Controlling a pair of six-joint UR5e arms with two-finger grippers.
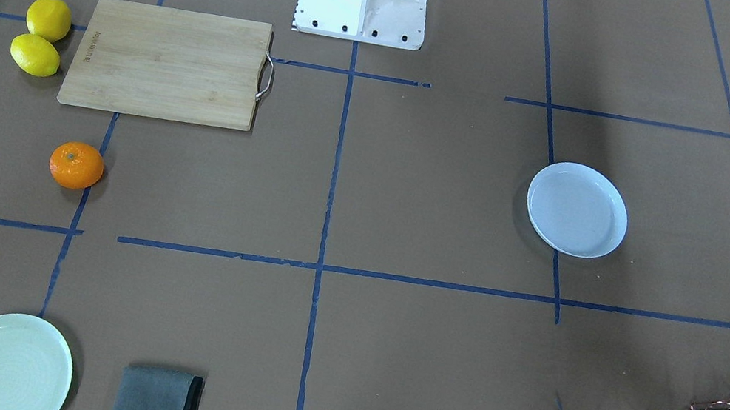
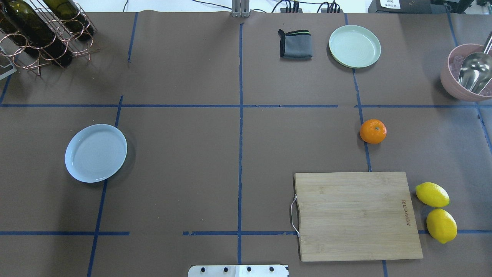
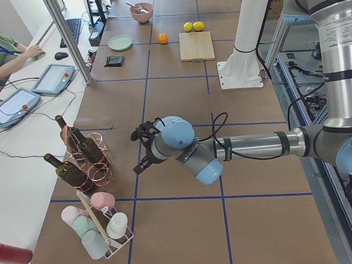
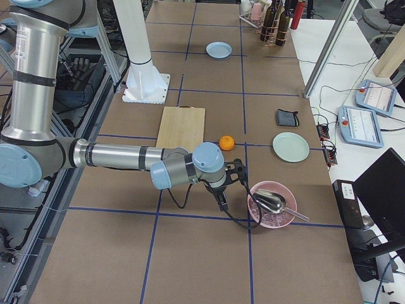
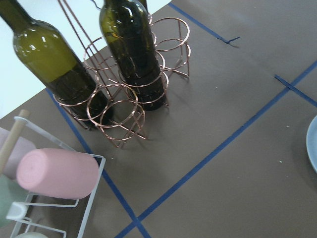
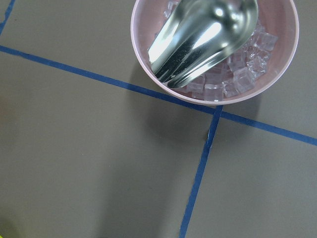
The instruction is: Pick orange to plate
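The orange (image 2: 373, 131) sits free on the counter (image 2: 184, 165) at three o'clock, the pale blue plate (image 2: 96, 152) at nine, so I must carry it across. My jaws are open.

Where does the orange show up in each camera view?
Front-facing: orange left of centre, below the cutting board.
Overhead: right of centre, above the board.
Exterior left: top, left of the board.
Exterior right: centre, right of the board.
Left wrist: absent.
Right wrist: absent.
Landmark: the cutting board, in all four exterior views.
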